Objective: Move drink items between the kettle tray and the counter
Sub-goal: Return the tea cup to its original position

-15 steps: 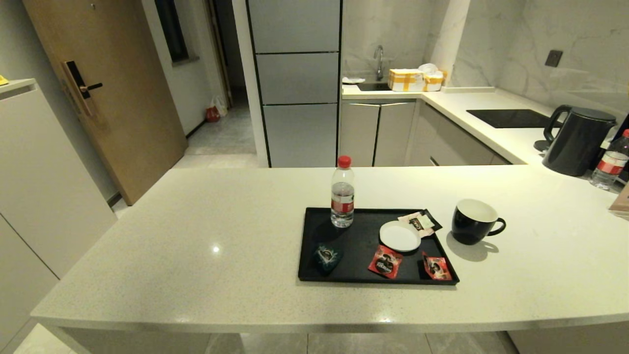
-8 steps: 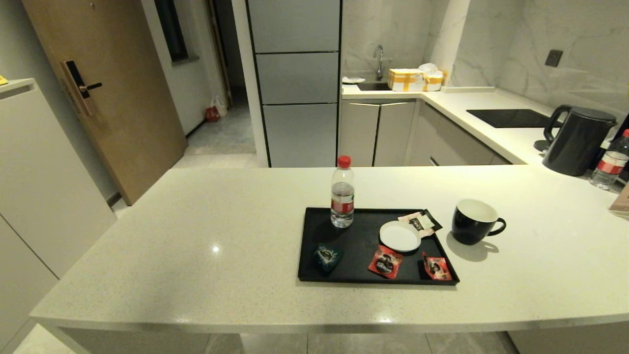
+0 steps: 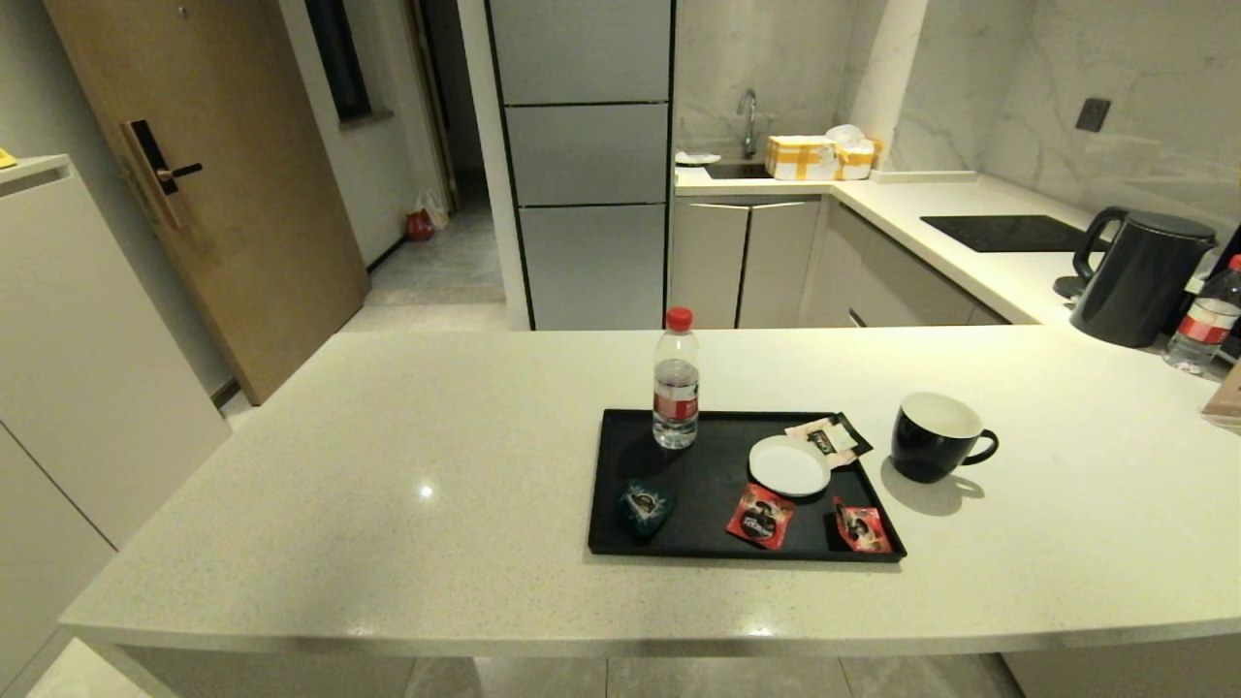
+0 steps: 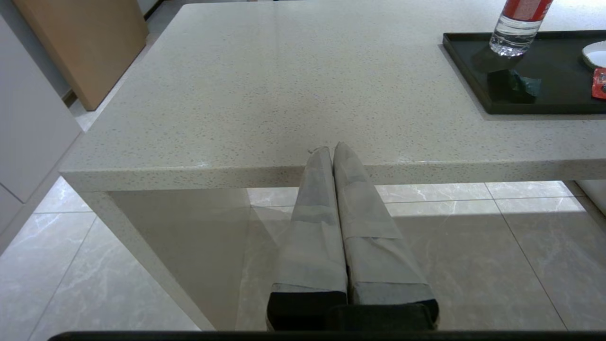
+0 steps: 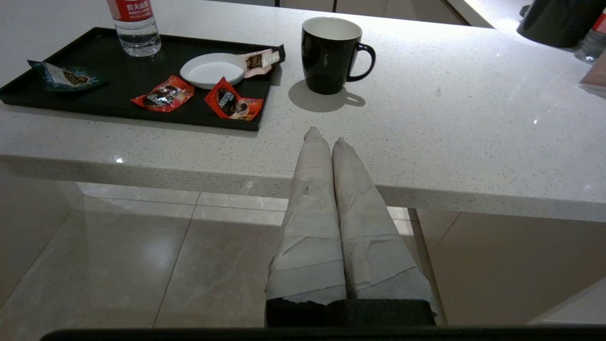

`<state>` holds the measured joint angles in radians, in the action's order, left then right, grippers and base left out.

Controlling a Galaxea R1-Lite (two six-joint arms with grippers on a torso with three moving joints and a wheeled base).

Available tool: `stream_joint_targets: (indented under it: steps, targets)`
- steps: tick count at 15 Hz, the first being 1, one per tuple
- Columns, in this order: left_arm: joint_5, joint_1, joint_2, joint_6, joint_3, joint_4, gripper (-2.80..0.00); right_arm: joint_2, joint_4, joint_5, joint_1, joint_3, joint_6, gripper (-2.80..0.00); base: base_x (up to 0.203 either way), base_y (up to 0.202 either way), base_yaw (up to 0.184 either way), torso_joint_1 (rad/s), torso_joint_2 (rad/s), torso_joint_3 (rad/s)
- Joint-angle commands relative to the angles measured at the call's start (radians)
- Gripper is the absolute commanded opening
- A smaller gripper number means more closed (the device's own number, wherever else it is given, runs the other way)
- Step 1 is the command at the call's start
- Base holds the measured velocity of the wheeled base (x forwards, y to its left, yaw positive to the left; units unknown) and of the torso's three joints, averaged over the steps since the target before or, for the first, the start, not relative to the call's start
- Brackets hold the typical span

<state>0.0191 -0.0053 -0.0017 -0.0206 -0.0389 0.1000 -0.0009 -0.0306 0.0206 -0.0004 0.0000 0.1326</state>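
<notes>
Standing on the counter (image 3: 388, 465), mug (image 3: 934, 436) beside tray (image 3: 708, 543).

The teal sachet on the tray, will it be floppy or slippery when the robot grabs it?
The teal sachet looks like crinkled foil, so probably floppy and light. Its shiny surface may slip between the fingers. It lies low on the tray, so pinching it could be fiddly.

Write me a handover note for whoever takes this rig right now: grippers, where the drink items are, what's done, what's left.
Left gripper: shut, empty, parked before the counter's front edge.
Right gripper: shut, empty, parked likewise.
Black mug: upright on the counter, just right of the kettle tray.
Teal sachet: on the tray, near-left corner.
Done: no move is visible.
Left: probably mug onto tray, sachet out to counter.
</notes>
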Motion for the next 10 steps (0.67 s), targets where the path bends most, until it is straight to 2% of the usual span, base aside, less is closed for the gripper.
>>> stream_joint_targets:
  steps: [1, 10]
  targets:
    - [-0.001, -0.001, 0.002, 0.001, -0.001, 0.001, -2.80, -0.001, 0.000, 0.001, 0.000, 0.003, 0.001, -2.80, 0.000, 0.000, 0.000, 0.000, 0.00, 0.000]
    - [-0.019, -0.001, 0.002, 0.021, -0.001, -0.002, -2.80, -0.001, 0.001, 0.001, 0.000, 0.003, 0.001, -2.80, 0.000, 0.000, 0.000, 0.000, 0.00, 0.000]
